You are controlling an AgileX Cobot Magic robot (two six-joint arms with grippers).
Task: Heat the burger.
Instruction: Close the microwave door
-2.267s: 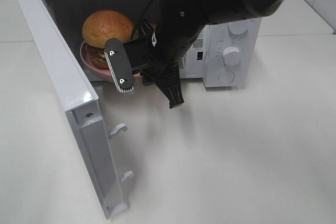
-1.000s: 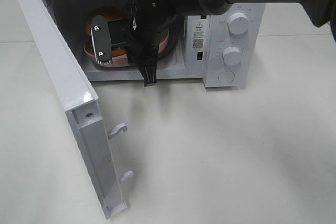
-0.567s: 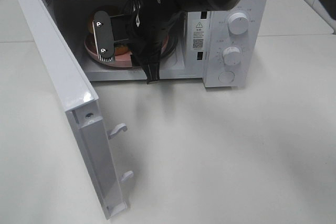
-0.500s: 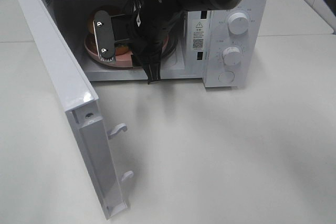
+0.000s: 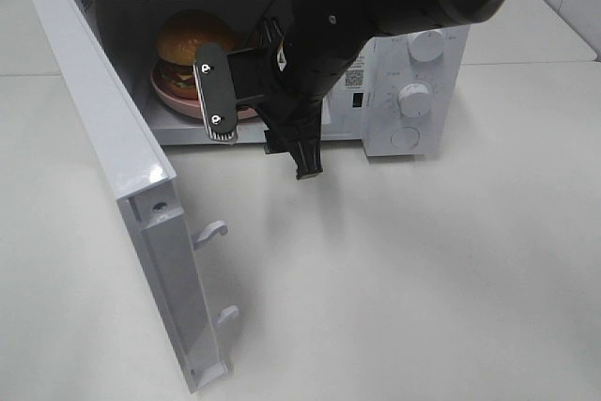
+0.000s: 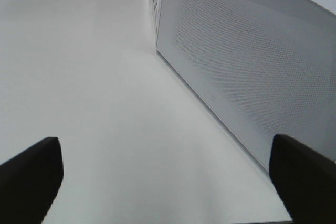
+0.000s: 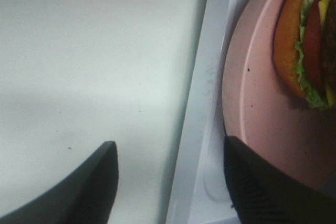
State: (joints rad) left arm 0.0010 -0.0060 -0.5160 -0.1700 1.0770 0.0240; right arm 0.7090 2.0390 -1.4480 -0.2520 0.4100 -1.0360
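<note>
White surface (image 5: 423,279) noted under everything. White microwave (image 5: 413,53) set at the far side, knobs on its right. Door (image 5: 113,166) swung open toward the near left. Black right arm (image 5: 376,7) reached in from the far right, across the cavity opening. Pink plate (image 5: 174,100) seen on the cavity floor, left part. Burger (image 5: 192,39) seated on that plate, inside the microwave, ungripped. Right tool (image 7: 169,148) held at the cavity's front edge just near the plate, jaws parted, nothing between them. Left tool (image 6: 165,182) spread wide over bare surface beside the microwave's perforated wall, nothing held.
</note>
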